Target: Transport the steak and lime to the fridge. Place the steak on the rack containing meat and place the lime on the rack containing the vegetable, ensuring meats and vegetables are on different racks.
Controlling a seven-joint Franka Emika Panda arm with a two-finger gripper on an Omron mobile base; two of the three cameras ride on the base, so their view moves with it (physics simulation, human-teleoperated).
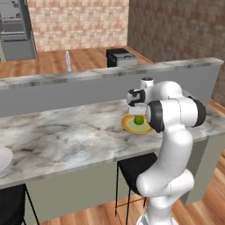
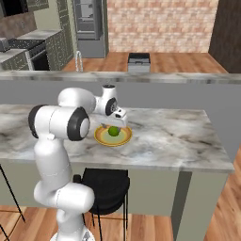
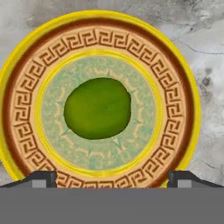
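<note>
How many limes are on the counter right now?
1. The lime sits in the middle of the yellow patterned plate on the marble counter, directly under the open gripper. Others could be hidden behind the arm.

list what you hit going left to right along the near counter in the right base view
robot arm's white shoulder → claw over the lime on the yellow plate → bare marble counter

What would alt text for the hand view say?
A smooth green lime sits at the centre of a round yellow-rimmed plate with a brown key-pattern band, on a grey marble counter. Two dark fingers stand wide apart below.
</note>
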